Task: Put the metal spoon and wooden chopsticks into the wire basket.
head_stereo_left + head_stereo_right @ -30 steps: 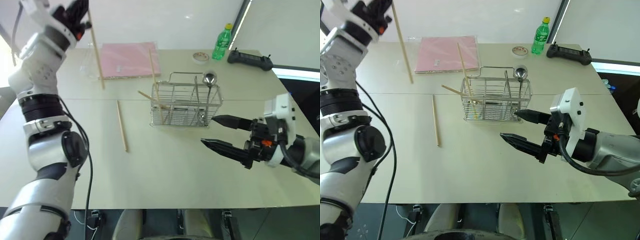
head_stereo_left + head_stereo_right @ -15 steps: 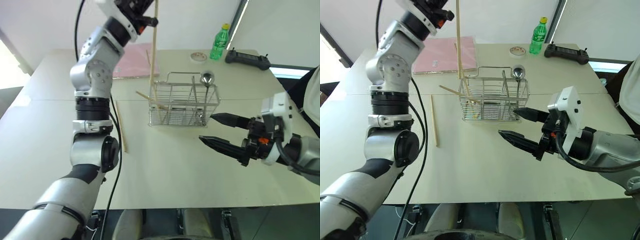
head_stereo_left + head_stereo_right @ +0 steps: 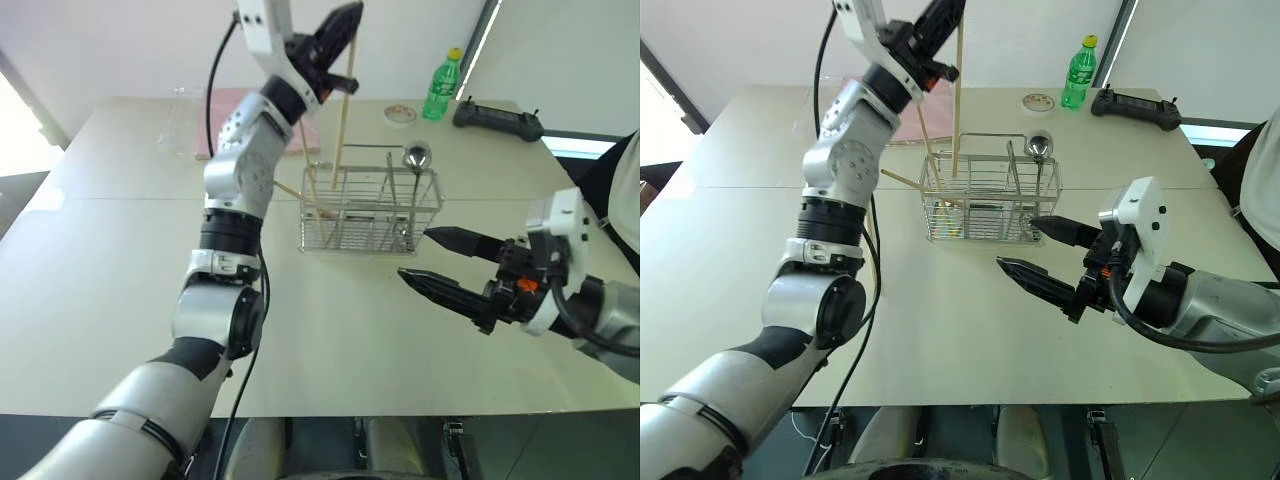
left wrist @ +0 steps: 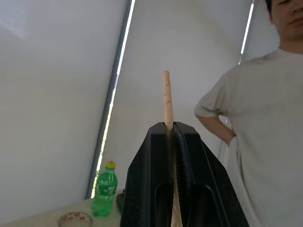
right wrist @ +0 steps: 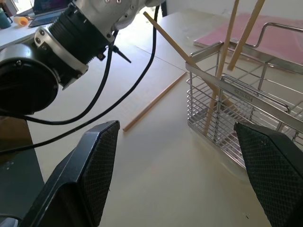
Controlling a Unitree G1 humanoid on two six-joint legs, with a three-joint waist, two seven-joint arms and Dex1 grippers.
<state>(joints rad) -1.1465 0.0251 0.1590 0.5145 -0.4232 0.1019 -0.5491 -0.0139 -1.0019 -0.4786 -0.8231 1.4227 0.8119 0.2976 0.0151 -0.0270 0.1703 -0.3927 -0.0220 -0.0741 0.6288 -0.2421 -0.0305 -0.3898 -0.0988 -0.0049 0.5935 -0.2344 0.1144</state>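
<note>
Counter is the base, with the wire basket sitting mid-counter. A pink folder lies behind it and a green bottle stands at the far edge.

Our left end effector is raised above the basket's left half, fingers clamped on one wooden chopstick. The stick hangs near vertical, its lower end down at the basket's rim; we can't tell whether the tip is inside a compartment yet. Left wrist view shows the stick pinched between the fingers.

Our right end effector sits level just right of the basket, fingers wide apart, holding nothing.

Metal spoon is already standing in the basket's right end, bowl up. Other chopsticks lean in the left compartment. One more chopstick lies flat on the counter left of the basket.

Step in hand: dropping the held stick in. Next we'd want the tip inside the grid before letting go, then go for the loose one.
</note>
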